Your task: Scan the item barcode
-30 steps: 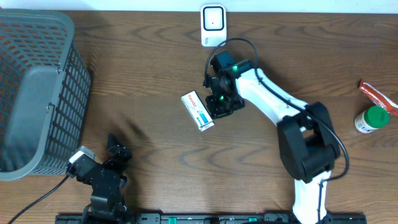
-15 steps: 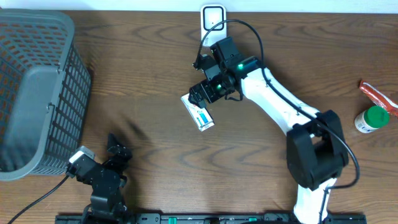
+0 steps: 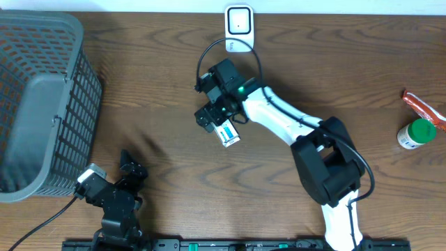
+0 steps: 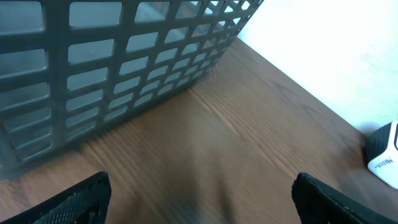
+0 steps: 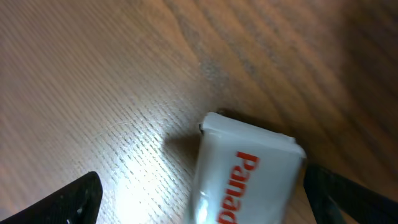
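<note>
The item is a white pack with red lettering [image 3: 228, 134], lying flat on the wooden table [image 3: 160, 84]. My right gripper [image 3: 213, 115] hovers over its far left end and hides that end in the overhead view. In the right wrist view the pack [image 5: 249, 171] lies between my open fingers [image 5: 74, 196], closer to the right one, and neither finger touches it. No barcode shows on the face I see. A white scanner [image 3: 238, 26] stands at the table's back edge. My left gripper [image 3: 129, 169] rests open and empty near the front left.
A large grey mesh basket [image 3: 38, 97] fills the left side, and its wall [image 4: 112, 68] is close in the left wrist view. A red packet [image 3: 423, 106] and a green-capped bottle [image 3: 417, 134] sit at the far right.
My right gripper has swung left from the pack's right side to over its far left end, and its jaws have opened. The pack and the left arm have stayed put.
</note>
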Motion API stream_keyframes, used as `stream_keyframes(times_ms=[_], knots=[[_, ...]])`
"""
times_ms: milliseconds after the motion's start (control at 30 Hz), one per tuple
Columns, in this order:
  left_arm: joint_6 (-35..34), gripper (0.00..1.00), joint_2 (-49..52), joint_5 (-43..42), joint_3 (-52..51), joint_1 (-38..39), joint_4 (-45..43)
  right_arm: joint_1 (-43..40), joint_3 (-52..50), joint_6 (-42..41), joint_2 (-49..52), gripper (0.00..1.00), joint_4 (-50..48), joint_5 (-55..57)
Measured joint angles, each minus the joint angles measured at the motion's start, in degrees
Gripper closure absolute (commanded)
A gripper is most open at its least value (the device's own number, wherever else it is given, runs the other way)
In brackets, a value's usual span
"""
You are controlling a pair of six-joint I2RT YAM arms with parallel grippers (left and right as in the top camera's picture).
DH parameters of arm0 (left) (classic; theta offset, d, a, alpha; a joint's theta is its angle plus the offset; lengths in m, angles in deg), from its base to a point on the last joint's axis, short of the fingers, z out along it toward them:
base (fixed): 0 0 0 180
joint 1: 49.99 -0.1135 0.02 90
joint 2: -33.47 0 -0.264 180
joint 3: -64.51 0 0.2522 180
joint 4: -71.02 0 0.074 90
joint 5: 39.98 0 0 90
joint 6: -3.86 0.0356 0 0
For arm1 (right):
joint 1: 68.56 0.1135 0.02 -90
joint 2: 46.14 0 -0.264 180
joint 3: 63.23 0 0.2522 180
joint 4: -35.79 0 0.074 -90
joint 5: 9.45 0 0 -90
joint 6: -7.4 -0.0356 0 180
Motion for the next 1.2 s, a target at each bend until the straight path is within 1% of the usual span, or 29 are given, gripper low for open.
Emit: stream_keyframes(times_ms=[133, 200, 267, 367, 433, 500, 633, 700, 733, 867, 933, 1033, 1067, 1100, 1133, 1167, 1200], knots=[[0.0, 0.07, 0.0, 0.0, 0.0, 0.0, 0.0, 0.5, 0.0, 0.0, 2.2, 0.01, -0.1, 2.8], [0.0, 0.07, 0.0, 0.0, 0.0, 0.0, 0.0, 0.4, 0.3, 0.3, 2.7, 0.04, -0.7, 4.2], [0.0, 0.06, 0.0, 0.0, 0.0, 0.0, 0.0, 0.4, 0.4, 0.6, 2.9, 0.14, -0.5, 5.0], [0.0, 0.07, 0.0, 0.0, 0.0, 0.0, 0.0, 0.5, 0.7, 1.0, 3.2, 0.38, -0.1, 6.2], [0.0, 0.06, 0.0, 0.0, 0.0, 0.0, 0.0, 0.4, 0.8, 0.7, 3.3, 0.47, 0.1, 6.8], [0.0, 0.06, 0.0, 0.0, 0.0, 0.0, 0.0, 0.4, 0.9, 0.3, 3.4, 0.53, 0.2, 7.1], [0.0, 0.06, 0.0, 0.0, 0.0, 0.0, 0.0, 0.4, 1.6, -0.8, 3.6, 0.56, 1.4, 7.0], [0.0, 0.07, 0.0, 0.0, 0.0, 0.0, 0.0, 0.4, 2.4, -1.3, 3.7, 0.58, 3.1, 6.4], [0.0, 0.07, 0.0, 0.0, 0.0, 0.0, 0.0, 0.4, 3.3, -2.0, 4.0, 0.6, 5.5, 6.1], [0.0, 0.07, 0.0, 0.0, 0.0, 0.0, 0.0, 0.4, 6.2, -5.5, 4.7, 0.61, 12.2, 5.6], [0.0, 0.07, 0.0, 0.0, 0.0, 0.0, 0.0, 0.3, 7.4, -9.4, 5.0, 0.59, 15.3, 6.6], [0.0, 0.06, 0.0, 0.0, 0.0, 0.0, 0.0, -0.3, 8.2, -17.6, 5.2, 0.59, 18.4, 8.4], [0.0, 0.07, 0.0, 0.0, 0.0, 0.0, 0.0, -0.7, 8.3, -21.2, 5.2, 0.55, 19.5, 9.0], [0.0, 0.07, 0.0, 0.0, 0.0, 0.0, 0.0, -1.4, 8.4, -26.0, 5.2, 0.44, 20.8, 9.6], [0.0, 0.07, 0.0, 0.0, 0.0, 0.0, 0.0, -1.7, 8.4, -27.8, 5.2, 0.38, 21.1, 9.7], [0.0, 0.07, 0.0, 0.0, 0.0, 0.0, 0.0, -2.2, 8.4, -31.2, 5.3, 0.34, 21.7, 10.1], [0.0, 0.07, 0.0, 0.0, 0.0, 0.0, 0.0, -2.6, 8.4, -34.7, 5.3, 0.27, 22.2, 10.5]])
